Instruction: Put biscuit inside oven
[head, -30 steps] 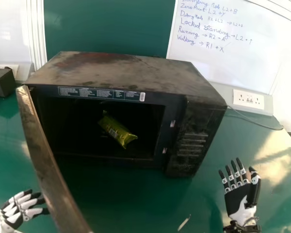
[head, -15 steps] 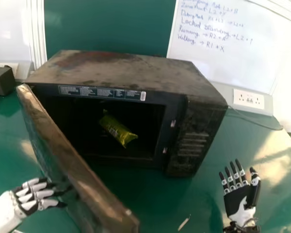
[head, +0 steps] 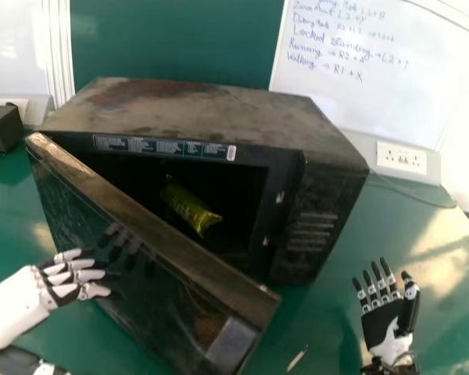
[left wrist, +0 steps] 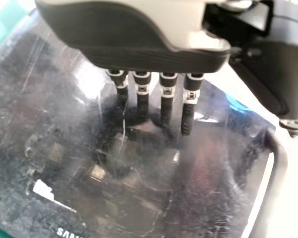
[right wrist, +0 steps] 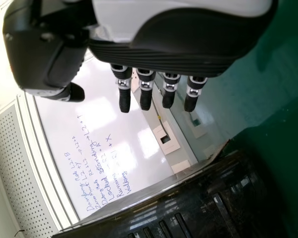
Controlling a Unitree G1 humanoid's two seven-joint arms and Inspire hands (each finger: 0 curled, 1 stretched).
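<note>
Your biscuit [head: 190, 208] is inside the oven [head: 195, 117]; shutting the door [head: 144, 301] likely remains; left hand [head: 31, 301] straight-fingered beside it; right hand [head: 387, 320] spread, near right.

A whiteboard [head: 375, 109] with blue handwriting stands behind the green counter [head: 406, 230], to the right of a dark green panel [head: 172, 43]. Below the whiteboard is a white socket plate [head: 401, 159], with a thin cable [head: 422, 201] running near it, while a dark box [head: 1, 127] sits at the far left of the counter. A small, thin, pale piece [head: 297, 358] lies on the counter's near part, and the right wrist view shows a perforated panel [right wrist: 22, 171] beside the whiteboard's frame.
</note>
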